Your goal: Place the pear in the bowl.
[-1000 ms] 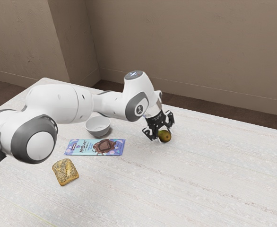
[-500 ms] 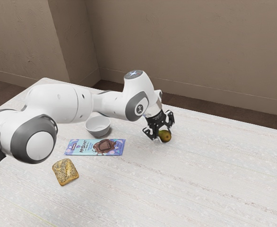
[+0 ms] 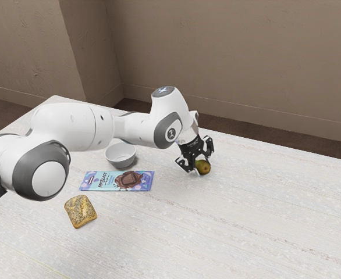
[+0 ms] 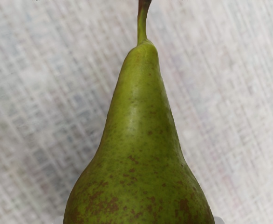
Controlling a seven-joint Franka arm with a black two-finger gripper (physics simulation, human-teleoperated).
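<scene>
Exterior view: the end effector (image 3: 202,165) was found just right of the frame's centre, low over the tabletop (image 3: 246,215), released, its fingers spread apart with the pear (image 3: 204,168) between them. The pear rested on the tabletop, outside the bowl (image 3: 121,161). The bowl stood left of centre, upright; a wrapped chocolate bar (image 3: 117,181) lay just below it in the frame, and a seeded bread slice (image 3: 80,211) at lower left. Wrist view: green skin with brown speckling was noted, stem toward the top edge, broad body at lower centre
</scene>
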